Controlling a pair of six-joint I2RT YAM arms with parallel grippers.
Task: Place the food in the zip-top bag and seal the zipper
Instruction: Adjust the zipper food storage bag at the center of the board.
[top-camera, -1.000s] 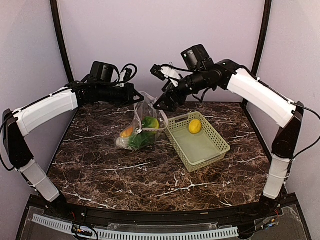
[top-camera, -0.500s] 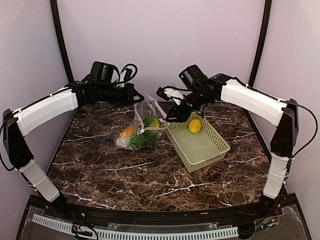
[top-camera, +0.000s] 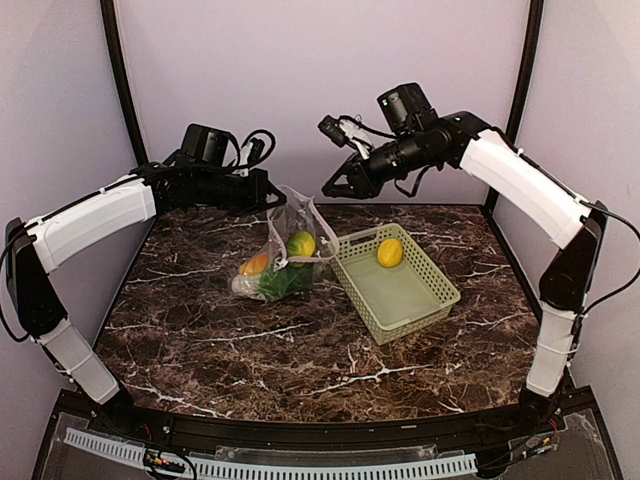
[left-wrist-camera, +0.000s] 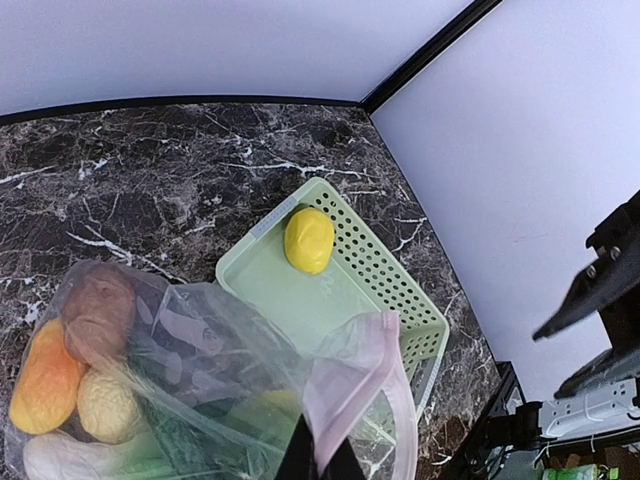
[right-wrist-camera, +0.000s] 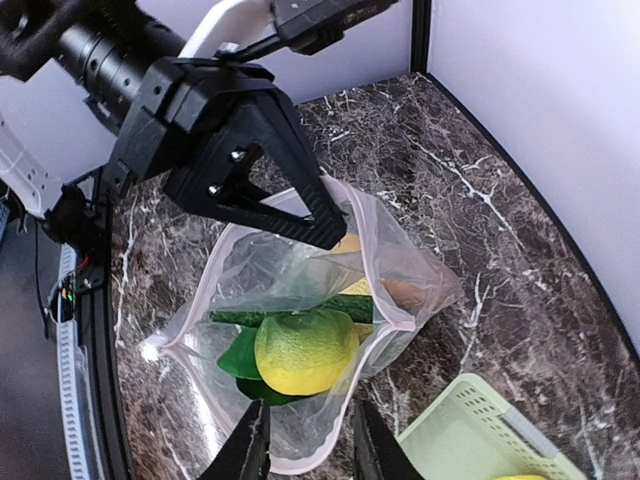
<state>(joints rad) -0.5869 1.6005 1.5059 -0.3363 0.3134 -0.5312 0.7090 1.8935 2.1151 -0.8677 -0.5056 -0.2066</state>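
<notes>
**Left gripper pinches bag mouth; right gripper aloft, empty**

Left gripper (top-camera: 272, 196) reaches in from the left at the rear of the table (top-camera: 200, 330). Its jaws are closed on the pink zipper (left-wrist-camera: 404, 400) and hold the bag (top-camera: 290, 225) up by its rim. The bag's bottom rests on the table, just left of the basket (top-camera: 440, 300). Its mouth gapes, unsealed. Inside lie an orange piece (top-camera: 254, 265), green items (top-camera: 281, 282) and a yellow-green fruit (right-wrist-camera: 305, 351) nearest the mouth; the left wrist view also shows a red-brown piece (left-wrist-camera: 98, 310) and a pale yellow piece (left-wrist-camera: 105, 405).

Right gripper (top-camera: 329, 190) hangs in the air above and just right of the bag's mouth. Its jaws stand narrowly apart and grip nothing.

One lemon (top-camera: 390, 252) lies in the basket's far corner, outside the bag.
</notes>
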